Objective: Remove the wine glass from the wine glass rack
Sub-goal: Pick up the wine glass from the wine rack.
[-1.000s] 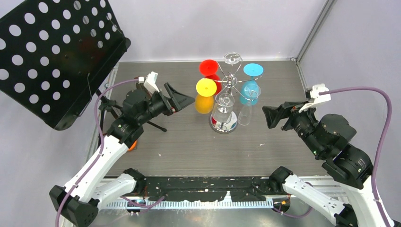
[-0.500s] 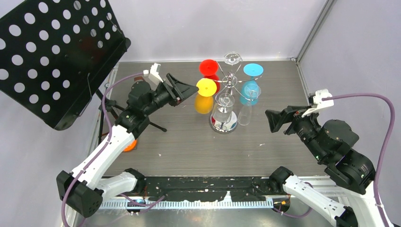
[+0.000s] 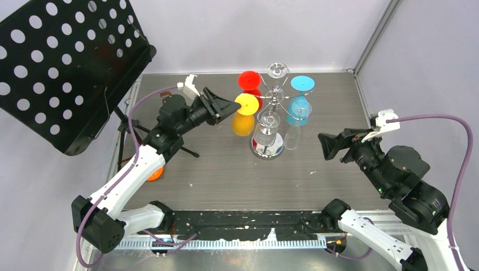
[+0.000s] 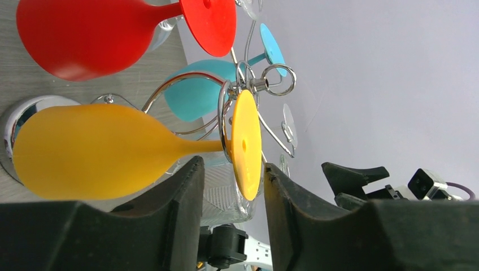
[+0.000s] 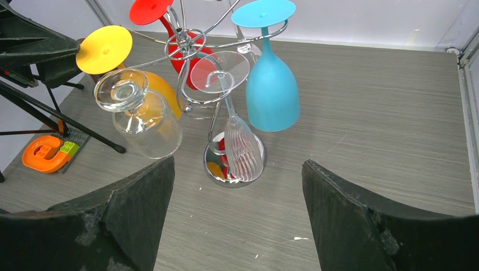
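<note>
The wine glass rack (image 3: 275, 97) is a chrome wire stand at the middle of the table, with several glasses hanging upside down from its arms. A yellow wine glass (image 3: 243, 123) hangs on its left side. My left gripper (image 3: 233, 105) is at that glass's round foot (image 4: 247, 141). In the left wrist view the foot's lower edge sits between the two fingers (image 4: 181, 197), which stand partly closed with a small gap on each side. My right gripper (image 3: 323, 144) hangs wide open to the right of the rack, holding nothing.
Red (image 3: 249, 80), blue (image 3: 301, 83) and clear glasses (image 3: 269, 127) hang on the same rack, above its mirrored base (image 5: 217, 169). A black perforated music stand (image 3: 68, 68) on tripod legs (image 3: 186, 149) stands at the left. An orange piece (image 3: 153, 174) lies by it.
My left gripper has moved right, up to the yellow glass's foot, and its jaws have narrowed round it. The right arm has drawn back slightly.
</note>
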You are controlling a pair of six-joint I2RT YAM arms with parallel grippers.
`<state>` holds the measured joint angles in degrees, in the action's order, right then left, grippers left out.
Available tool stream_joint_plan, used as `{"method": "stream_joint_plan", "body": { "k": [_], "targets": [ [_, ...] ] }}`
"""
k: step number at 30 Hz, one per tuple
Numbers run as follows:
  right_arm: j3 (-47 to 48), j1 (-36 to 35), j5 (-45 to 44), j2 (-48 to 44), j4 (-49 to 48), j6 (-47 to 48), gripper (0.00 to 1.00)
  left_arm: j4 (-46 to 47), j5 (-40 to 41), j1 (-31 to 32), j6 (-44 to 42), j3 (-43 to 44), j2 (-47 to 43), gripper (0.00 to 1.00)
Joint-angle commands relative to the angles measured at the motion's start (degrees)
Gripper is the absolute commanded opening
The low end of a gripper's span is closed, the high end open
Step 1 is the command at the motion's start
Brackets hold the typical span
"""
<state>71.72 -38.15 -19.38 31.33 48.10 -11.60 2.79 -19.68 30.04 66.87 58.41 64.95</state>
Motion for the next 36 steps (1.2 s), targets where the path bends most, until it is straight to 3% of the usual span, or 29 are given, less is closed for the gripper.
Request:
{"method": "stream_joint_plan", "body": {
  "k": [1, 14, 20, 36],
  "targets": [
    [-0.46, -0.30, -0.85, -0.96, -1.34, -0.95, 0.89, 2.98, -1.04, 0.69, 0.09, 2.85, 0.65, 0.39],
    [-1.17, -0.34, -0.72, -1.93, -1.34, -1.49, 0.89, 2.76, -1.11, 1.24, 0.06, 3.46, 0.29, 0.16],
    [-1.30, -0.34, -0.52, -2.17, -1.29, -1.83, 0.88, 2.67, -1.54, 1.25, 0.25, 3.63, -0.30, 0.00],
    [-0.73, -0.34, -0.70, -2.70, -0.60, -2.85, 0.88, 0.78, -2.13, 1.24, 1.00, 7.94, -0.84, 0.00]
  ]
}}
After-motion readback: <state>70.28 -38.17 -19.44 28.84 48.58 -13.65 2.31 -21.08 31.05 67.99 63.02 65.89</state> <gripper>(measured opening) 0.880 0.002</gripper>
